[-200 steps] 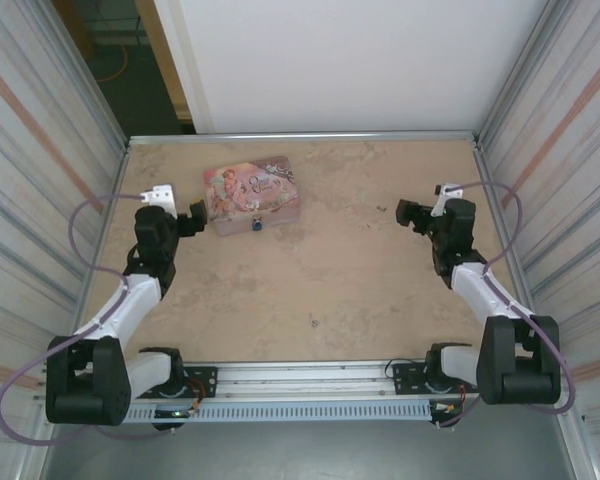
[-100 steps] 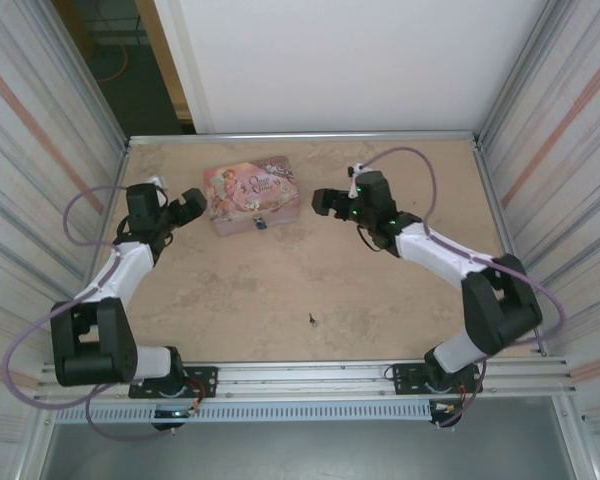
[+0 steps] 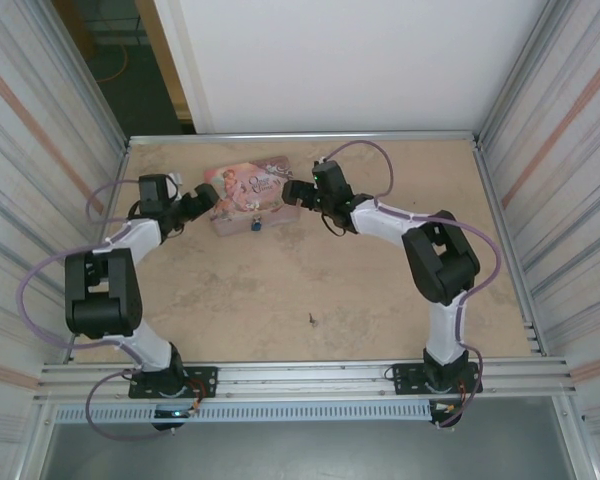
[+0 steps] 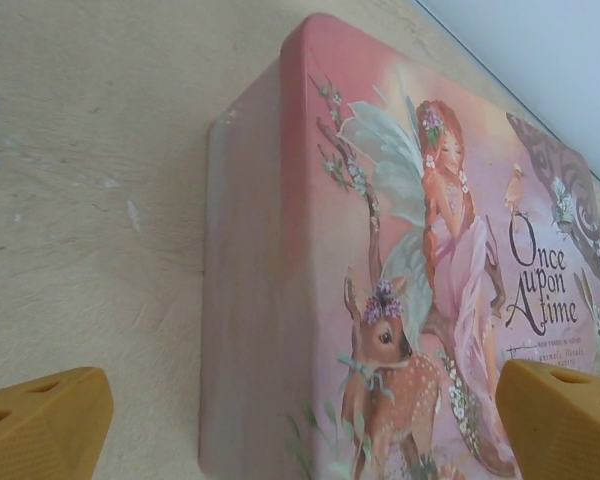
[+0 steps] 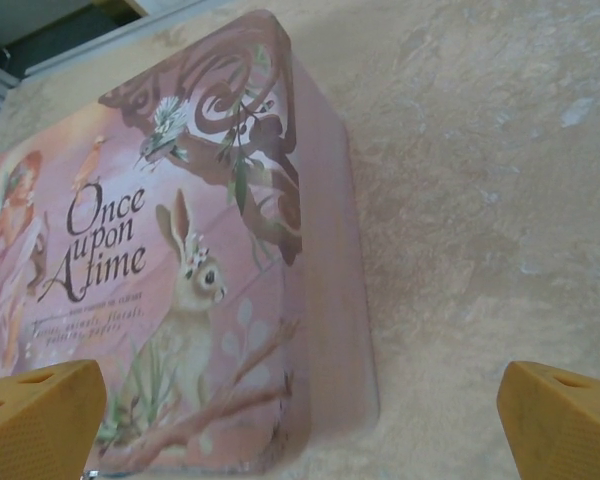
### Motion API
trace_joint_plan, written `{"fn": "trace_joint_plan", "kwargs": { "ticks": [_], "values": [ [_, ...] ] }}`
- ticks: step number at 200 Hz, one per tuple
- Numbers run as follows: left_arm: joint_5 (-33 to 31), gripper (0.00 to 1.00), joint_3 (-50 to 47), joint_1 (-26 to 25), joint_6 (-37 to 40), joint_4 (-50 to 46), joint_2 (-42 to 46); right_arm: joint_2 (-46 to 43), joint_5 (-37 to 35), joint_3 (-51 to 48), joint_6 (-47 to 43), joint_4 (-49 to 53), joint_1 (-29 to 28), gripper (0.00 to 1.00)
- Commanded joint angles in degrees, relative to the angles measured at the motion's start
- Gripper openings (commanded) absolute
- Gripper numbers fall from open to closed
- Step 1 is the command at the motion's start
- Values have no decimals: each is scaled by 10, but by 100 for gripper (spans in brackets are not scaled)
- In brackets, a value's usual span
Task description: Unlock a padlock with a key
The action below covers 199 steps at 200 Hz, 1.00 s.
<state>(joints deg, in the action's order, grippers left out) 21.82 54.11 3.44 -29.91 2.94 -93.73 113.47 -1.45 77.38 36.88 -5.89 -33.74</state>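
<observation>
Now the padlock [image 3: 255, 224] hangs at the near side of the tin [image 3: 245, 185], toward the far left. Within the last second both arms have swung in from the sides. The left gripper [image 3: 204, 199] is at the tin's left end and the right gripper [image 3: 293, 190] at its right end, both wide open and empty. They look set to steady the tin. A dark speck [image 3: 311, 320], maybe the key, lies well nearer, untouched.

You see the padlock [image 3: 256, 225] as just a tiny blue dot, you cannot tell what the dark speck [image 3: 311, 320] is, and both wrist views cut off the pink tin [image 4: 310, 250].
</observation>
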Motion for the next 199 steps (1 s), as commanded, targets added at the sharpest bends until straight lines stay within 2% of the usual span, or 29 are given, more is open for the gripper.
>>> {"fn": "trace_joint_plan", "kwargs": {
  "ticks": [1,54,108,147,199],
  "values": [
    [49,99,28,4,-7,19,-26,32,15,38,9,4,4,99],
    [118,99,71,3,-19,33,-94,80,89,79,-4,-13,11,99],
    [130,99,107,-31,21,-4,-114,95,153,88,-19,-17,15,100],
    [130,99,123,-62,33,-17,-120,60,153,46,-29,-21,16,96],
    [130,99,152,-122,43,-33,-133,-32,135,-58,-33,-21,19,94]
  ]
}}
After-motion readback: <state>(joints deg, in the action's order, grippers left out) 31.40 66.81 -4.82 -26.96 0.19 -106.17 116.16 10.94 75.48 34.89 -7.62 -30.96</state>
